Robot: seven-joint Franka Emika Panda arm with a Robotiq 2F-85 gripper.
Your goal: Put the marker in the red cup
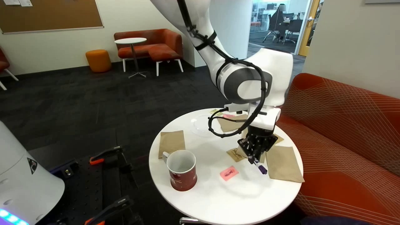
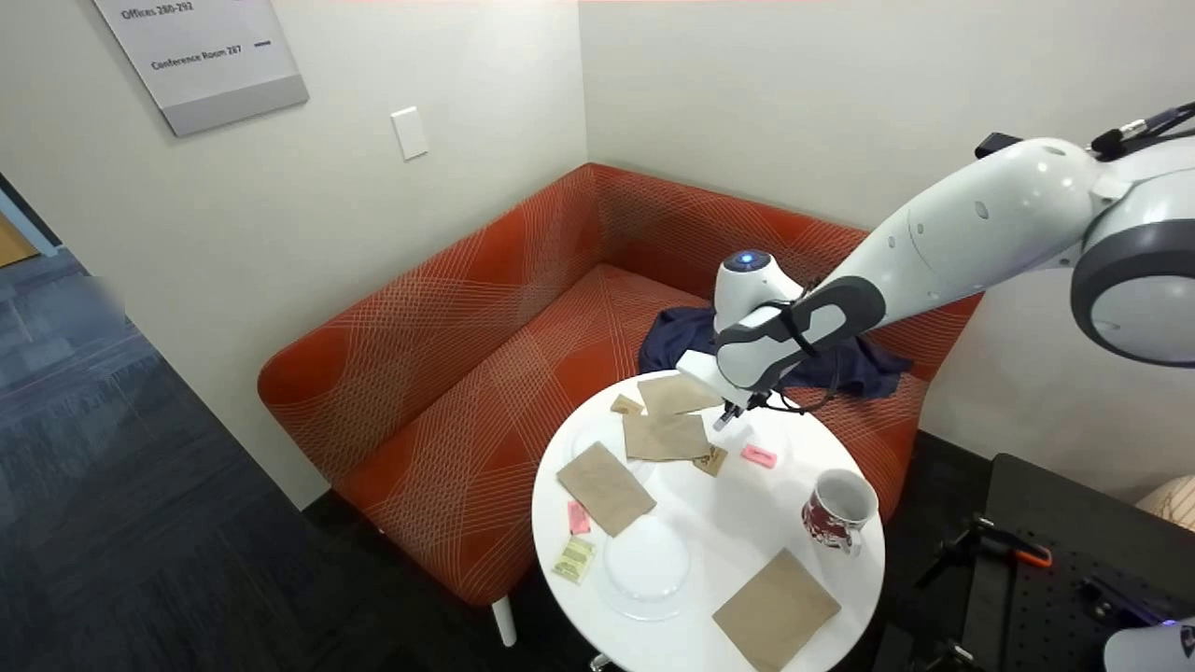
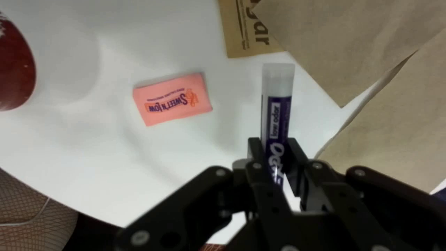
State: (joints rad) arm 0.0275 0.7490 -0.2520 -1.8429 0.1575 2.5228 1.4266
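Note:
My gripper (image 1: 255,159) is shut on the marker (image 1: 262,169), a purple pen with a white label and a pale end. In the wrist view the marker (image 3: 278,104) stands between the fingertips (image 3: 273,144), its pale end pointing away from the gripper. Its lower part is hidden by the fingers. The marker appears to be just above the table; the exact gap I cannot tell. The red cup (image 1: 183,180) stands upright on the table, away from the gripper, with its handle to one side. It also shows in an exterior view (image 2: 831,525) and partly at the wrist view's left edge (image 3: 14,69).
A pink packet (image 1: 229,173) lies between gripper and cup. A brown sugar packet (image 1: 235,155) and brown napkins (image 1: 284,164) lie near the gripper. Another napkin (image 2: 777,611) lies beside the cup. A clear plate (image 2: 646,565) is on the round white table (image 1: 218,203). A red sofa borders it.

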